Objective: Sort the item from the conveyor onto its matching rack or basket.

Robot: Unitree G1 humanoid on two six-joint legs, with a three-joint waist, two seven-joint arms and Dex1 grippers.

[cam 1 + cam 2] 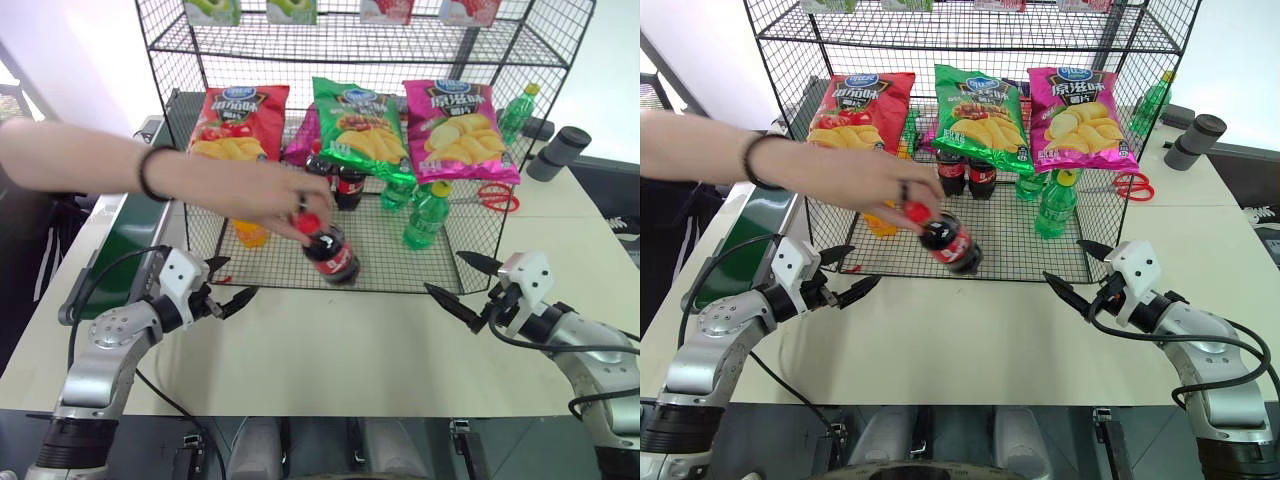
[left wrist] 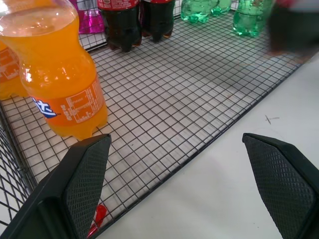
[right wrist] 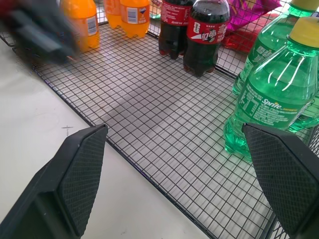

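Observation:
A person's hand (image 1: 262, 192) reaches in from the left and holds the item, a small cola bottle (image 1: 335, 255) with a red cap, tilted over the front of the wire rack's bottom tier (image 1: 395, 268). Whether the bottle touches the mesh I cannot tell. My left gripper (image 1: 231, 281) hovers open and empty over the white table, left of the bottle. My right gripper (image 1: 445, 272) is open and empty to the bottle's right, close to the tier's front edge. The green conveyor (image 1: 122, 236) runs along the left side.
Inside the tier stand orange soda bottles (image 2: 60, 74), two cola bottles (image 3: 199, 30) and green Sprite bottles (image 3: 271, 99). Three chip bags (image 1: 358, 125) stand on the tier above. Red scissors (image 1: 495, 196) and a black cylinder (image 1: 560, 152) lie to the right.

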